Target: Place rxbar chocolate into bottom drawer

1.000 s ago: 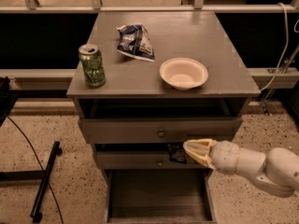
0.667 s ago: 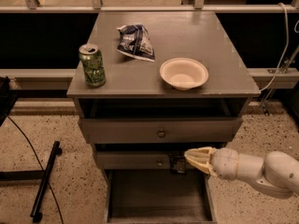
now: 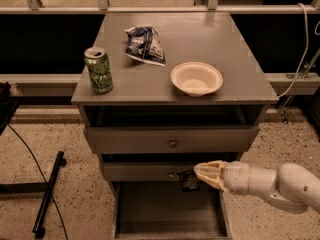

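My gripper (image 3: 200, 174) reaches in from the right at the front of the grey cabinet. It is shut on the rxbar chocolate (image 3: 188, 180), a small black bar with white lettering that hangs from the fingertips. The bar is in front of the middle drawer's face, just above the bottom drawer (image 3: 170, 209). The bottom drawer is pulled out, and its flat grey floor shows below the bar.
On the cabinet top (image 3: 240, 59) stand a green soda can (image 3: 98, 69), a dark-blue-and-white snack bag (image 3: 145, 44) and a white bowl (image 3: 196, 78). Two knobbed drawers (image 3: 172, 142) sit above the open one. A black stand leg (image 3: 49, 194) lies on the floor at left.
My gripper has moved slightly down and left with the bar, from the middle drawer's face toward the open bottom drawer.
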### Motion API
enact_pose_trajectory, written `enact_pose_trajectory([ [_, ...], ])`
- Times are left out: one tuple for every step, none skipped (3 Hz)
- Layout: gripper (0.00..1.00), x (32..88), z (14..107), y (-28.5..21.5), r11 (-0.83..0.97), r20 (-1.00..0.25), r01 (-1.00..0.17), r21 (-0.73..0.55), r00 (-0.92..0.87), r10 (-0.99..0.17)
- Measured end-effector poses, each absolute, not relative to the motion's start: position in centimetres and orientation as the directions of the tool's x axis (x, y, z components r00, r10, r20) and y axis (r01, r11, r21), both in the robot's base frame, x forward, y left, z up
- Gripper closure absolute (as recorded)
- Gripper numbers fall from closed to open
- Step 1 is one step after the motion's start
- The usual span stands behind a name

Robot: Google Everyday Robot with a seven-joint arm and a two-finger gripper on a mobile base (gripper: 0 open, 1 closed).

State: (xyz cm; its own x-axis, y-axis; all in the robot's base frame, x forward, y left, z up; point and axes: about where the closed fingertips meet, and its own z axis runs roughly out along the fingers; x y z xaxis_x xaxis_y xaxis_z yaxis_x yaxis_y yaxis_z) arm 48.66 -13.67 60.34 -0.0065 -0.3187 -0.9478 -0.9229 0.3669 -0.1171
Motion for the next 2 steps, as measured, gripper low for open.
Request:
enact_pose_trajectory([
  [1.00, 47.4, 55.5, -10.4, 0.313, -0.922, -0.936, -0.164, 0.033, -0.385],
  [1.00, 46.5, 49.1, -8.6, 0.278, -0.884, -0.939, -0.203, 0.053, -0.464],
])
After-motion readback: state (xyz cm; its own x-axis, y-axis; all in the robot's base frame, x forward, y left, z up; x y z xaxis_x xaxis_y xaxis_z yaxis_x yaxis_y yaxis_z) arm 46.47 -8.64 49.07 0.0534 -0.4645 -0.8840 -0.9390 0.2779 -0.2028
